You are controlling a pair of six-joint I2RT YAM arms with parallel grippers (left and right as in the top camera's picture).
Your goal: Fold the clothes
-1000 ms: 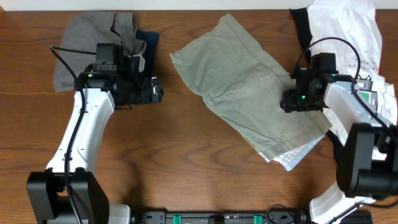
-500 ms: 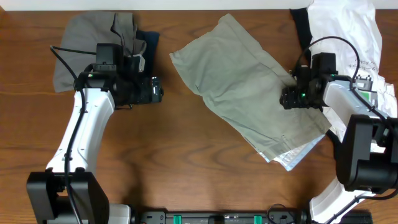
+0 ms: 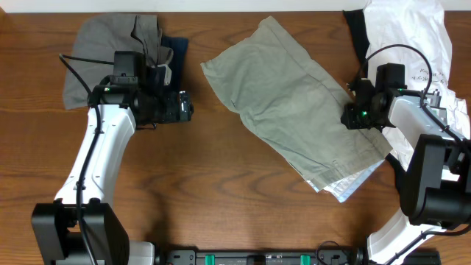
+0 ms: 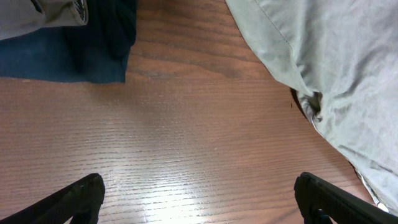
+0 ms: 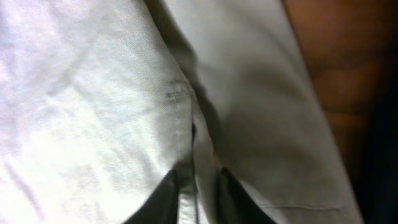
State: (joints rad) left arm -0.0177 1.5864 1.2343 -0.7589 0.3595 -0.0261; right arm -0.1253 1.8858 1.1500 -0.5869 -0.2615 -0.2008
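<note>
Khaki shorts (image 3: 294, 110): spread flat and slanted across the middle of the table (image 3: 221, 191), one end toward the far side and the other running to the near right. A paler layer peeks out from under that near-right corner.
Right gripper (image 3: 352, 116): I'm down on the right edge of the shorts. My wrist view is all khaki, and there it is: my two dark fingers sit close together with a ridge of seam between them, and I'm still closing on the cloth.
Left gripper (image 3: 184, 108): over bare wood, left of the shorts and clear of them. My fingers are spread wide with nothing between them but table grain.
Grey garment (image 3: 103, 44): bunched at the far left, just beyond my left arm.
Navy piece (image 3: 175, 50): right beside the grey one and partly under it. My left wrist view catches its blue edge lying on the wood.
White T-shirt (image 3: 412, 44): heaped in the far right corner beyond my right arm. There's a small print on it, too small to make out.
Black piece (image 3: 357, 33): a dark strip at the far right, between the shorts and the white heap.
</note>
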